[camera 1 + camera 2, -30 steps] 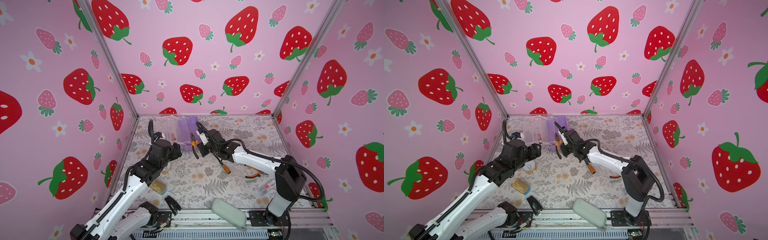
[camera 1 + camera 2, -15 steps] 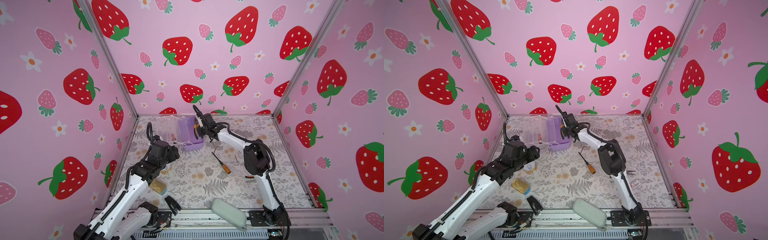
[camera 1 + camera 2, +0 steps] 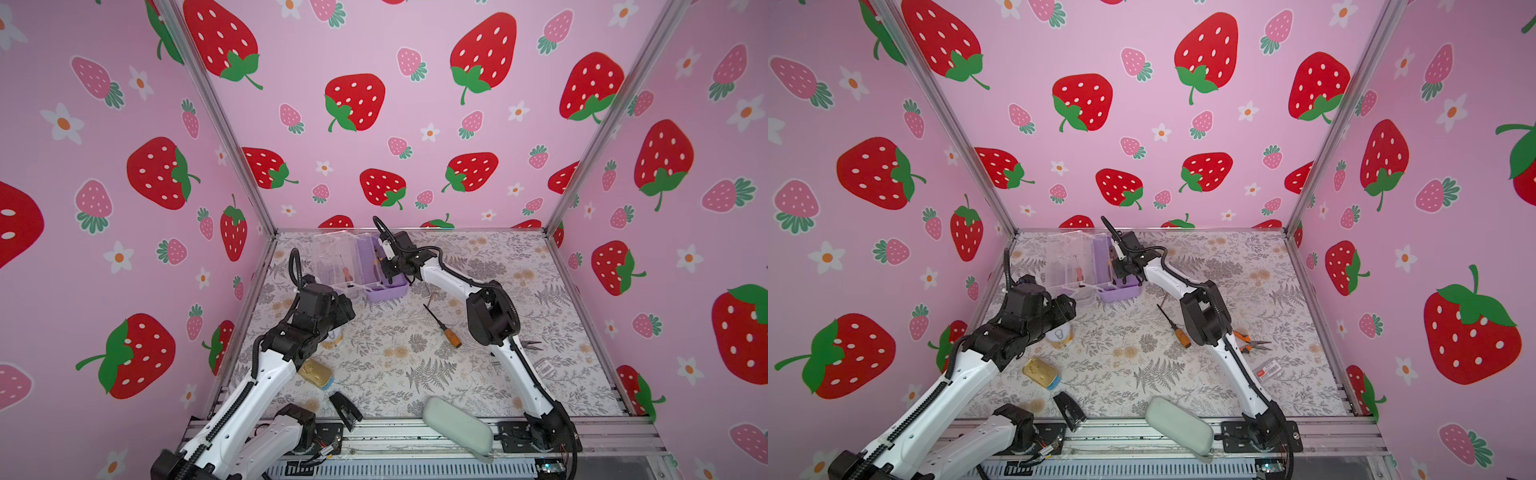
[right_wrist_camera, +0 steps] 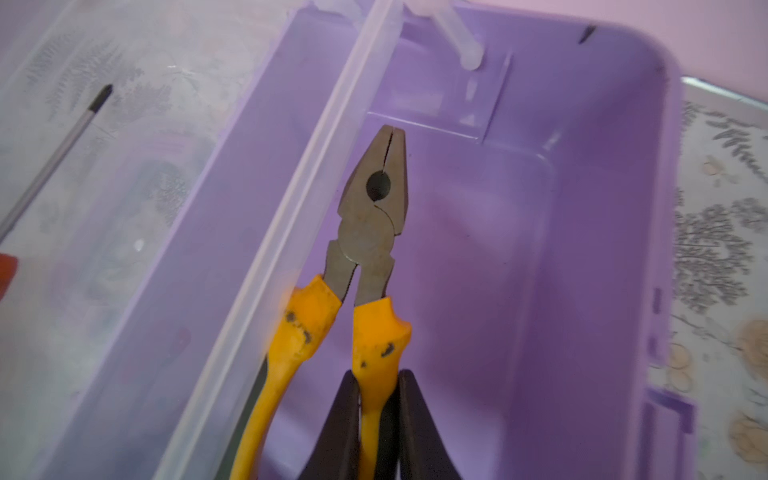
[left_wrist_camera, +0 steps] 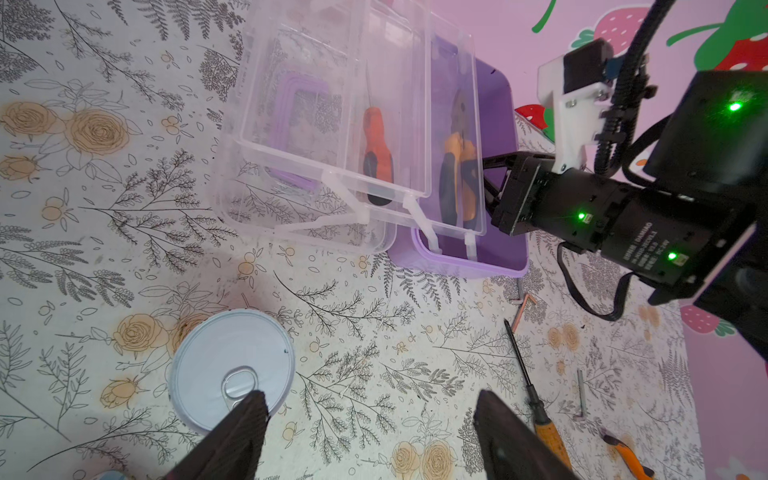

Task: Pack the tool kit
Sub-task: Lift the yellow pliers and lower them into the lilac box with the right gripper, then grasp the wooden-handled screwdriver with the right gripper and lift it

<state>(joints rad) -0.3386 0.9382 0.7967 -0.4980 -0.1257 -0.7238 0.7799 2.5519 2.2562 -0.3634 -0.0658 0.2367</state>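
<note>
The tool kit stands open at the back left: lilac base [image 3: 388, 291] [image 4: 540, 270] with its clear lid and tray [image 3: 334, 257] swung out beside it. An orange-handled screwdriver [image 5: 376, 153] lies in the clear tray. My right gripper [image 4: 378, 386] [image 3: 381, 266] is shut on one handle of the yellow-handled pliers [image 4: 372, 216], whose nose points down into the lilac base. My left gripper [image 5: 370, 407] [image 3: 345, 309] hangs open and empty over the mat in front of the case. A second screwdriver [image 3: 442, 324] [image 5: 528, 386], needle-nose pliers [image 3: 1250, 343] and hex keys [image 5: 523, 305] lie loose on the mat.
A round tin [image 5: 232, 365] sits right under my left fingers, a gold tin [image 3: 316, 372] further forward. A pale green pouch [image 3: 457, 424] and a small black object [image 3: 345, 409] lie at the front edge. A barcode label [image 3: 544, 368] lies at the right.
My right arm has carried the pliers from in front of the case back and down, over the lilac base. The left arm has barely moved and stays open.
</note>
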